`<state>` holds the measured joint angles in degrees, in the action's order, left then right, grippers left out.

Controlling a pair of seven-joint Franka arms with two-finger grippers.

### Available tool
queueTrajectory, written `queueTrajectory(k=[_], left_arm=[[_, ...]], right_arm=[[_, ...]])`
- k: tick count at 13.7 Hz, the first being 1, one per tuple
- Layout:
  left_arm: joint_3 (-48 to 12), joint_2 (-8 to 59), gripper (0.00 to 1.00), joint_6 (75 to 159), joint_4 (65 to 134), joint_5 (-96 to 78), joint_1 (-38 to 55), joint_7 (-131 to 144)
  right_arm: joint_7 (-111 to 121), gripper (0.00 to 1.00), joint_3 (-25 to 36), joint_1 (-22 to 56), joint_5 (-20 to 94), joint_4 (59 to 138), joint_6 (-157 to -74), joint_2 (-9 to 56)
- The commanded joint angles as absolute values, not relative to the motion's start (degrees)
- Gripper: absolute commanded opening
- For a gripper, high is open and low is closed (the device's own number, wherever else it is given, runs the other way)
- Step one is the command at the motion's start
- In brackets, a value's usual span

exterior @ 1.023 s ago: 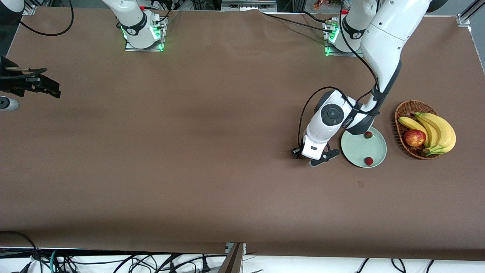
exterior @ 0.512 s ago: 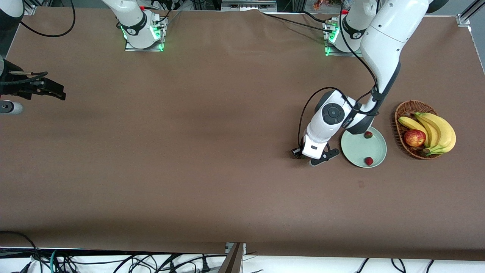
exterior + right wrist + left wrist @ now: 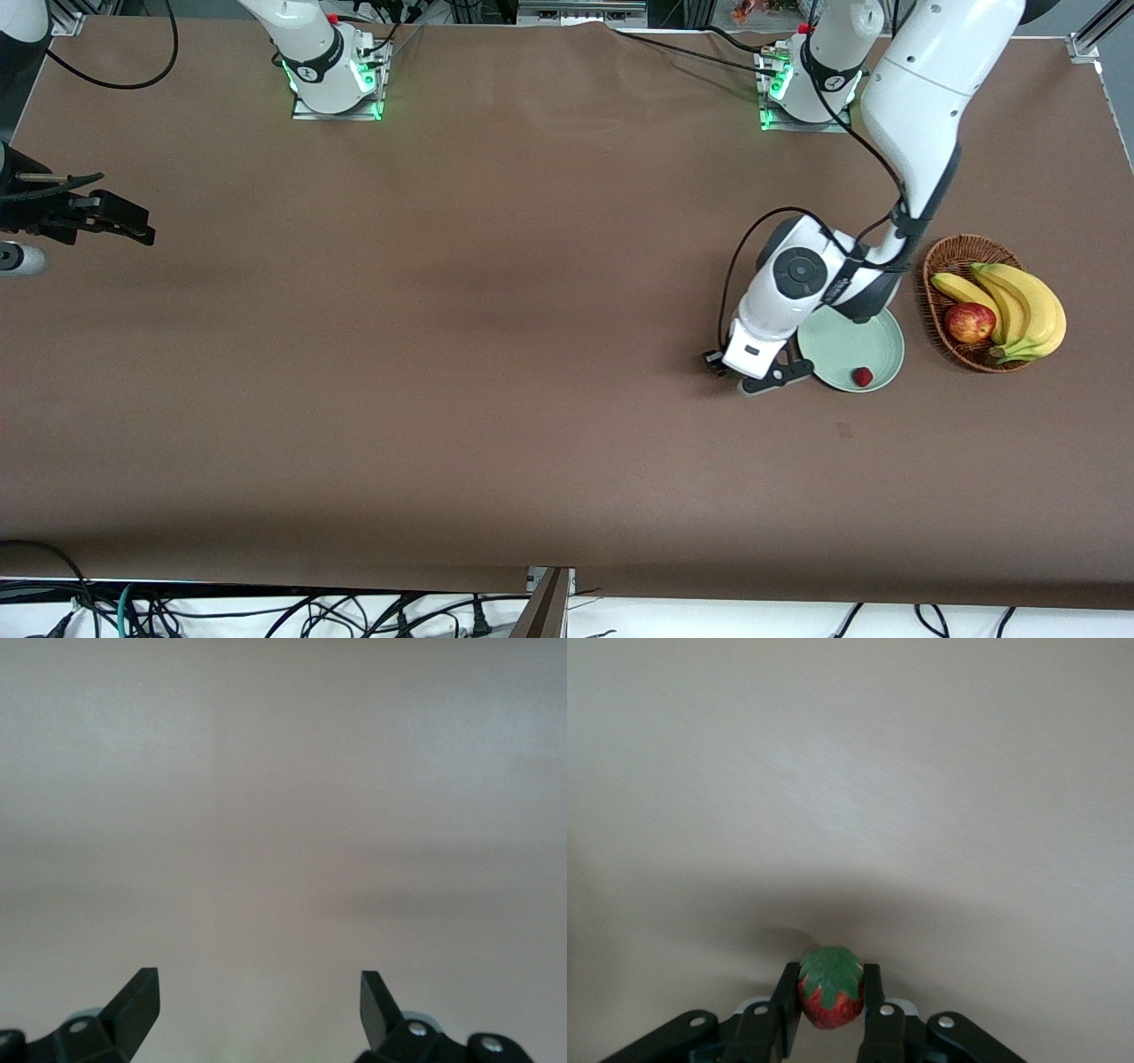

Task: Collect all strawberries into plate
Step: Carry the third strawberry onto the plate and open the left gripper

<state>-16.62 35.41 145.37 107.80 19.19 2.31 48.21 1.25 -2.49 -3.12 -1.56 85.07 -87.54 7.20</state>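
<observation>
— Strawberries first: where do they sit?

— I can find two. One strawberry [image 3: 829, 1001] is clamped between the fingers of the left tool [image 3: 830, 979], green top up, red body squeezed on both sides. The second strawberry [image 3: 862, 377] lies in the plate [image 3: 837, 347], close to the rim that is nearest the front camera. The left arm's wrist covers part of the plate, so I cannot tell whether anything lies under it.

— And where is the left tool [image 3: 753, 368]?

— Low over bare desk [image 3: 496, 372], just beside the plate's rim on the side toward the right arm's end. The left wrist view shows only plain desk and a soft shadow under the held berry. The arm comes down from its base at the top of the front view and bends over the plate.

— Where is the plate among the other things?

— It is at the left arm's end of the desk, just beside a wicker basket [image 3: 950, 252] and apart from it. The basket holds bananas [image 3: 1023, 306] and a red apple [image 3: 969, 322].

— What about the right tool [image 3: 124, 220]?

— It waits over the edge of the desk at the right arm's end, well apart from the plate. The right wrist view shows its fingers [image 3: 142, 992] spread wide apart with nothing between them, only bare desk below.
</observation>
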Motion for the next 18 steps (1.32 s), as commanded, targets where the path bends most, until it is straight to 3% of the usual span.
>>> queueTrajectory(k=[1,7,9,10,11,12,16,18], left_arm=[[-17.1,30.5,0.12,137.6,108.4,20.4,-0.6,38.3],[-17.4,26.8,0.17,125.3,108.0,19.6,-6.8,20.1],[-17.5,27.2,0.27,124.6,108.7,19.4,-9.6,13.3],[-17.5,27.4,0.39,124.5,109.0,19.4,-9.9,11.8],[-17.5,27.6,0.65,123.9,109.0,19.3,-10.3,11.3],[-17.5,27.7,1.00,123.9,108.6,19.0,-10.2,11.3],[-17.6,27.2,1.00,123.7,107.1,18.9,-10.0,11.3],[-19.1,26.8,1.00,120.6,103.2,18.8,-10.1,11.3]], right_arm=[[2.2,1.00,-2.6,-3.8,-0.4,83.8,-86.9,7.6],[2.0,1.00,-2.6,-3.9,-0.5,83.8,-87.0,7.9],[2.1,1.00,-2.6,-4.0,-0.5,83.8,-86.9,8.0],[2.0,1.00,-2.6,-4.0,-0.5,83.8,-86.9,8.3],[2.0,1.00,-2.6,-4.0,-0.4,83.8,-86.9,8.7],[1.8,1.00,-2.6,-4.0,-0.4,83.8,-86.9,8.8],[2.0,1.00,-2.6,-4.1,-0.4,83.8,-86.9,8.8],[1.9,1.00,-2.5,-4.1,-0.4,83.8,-86.9,8.8]])
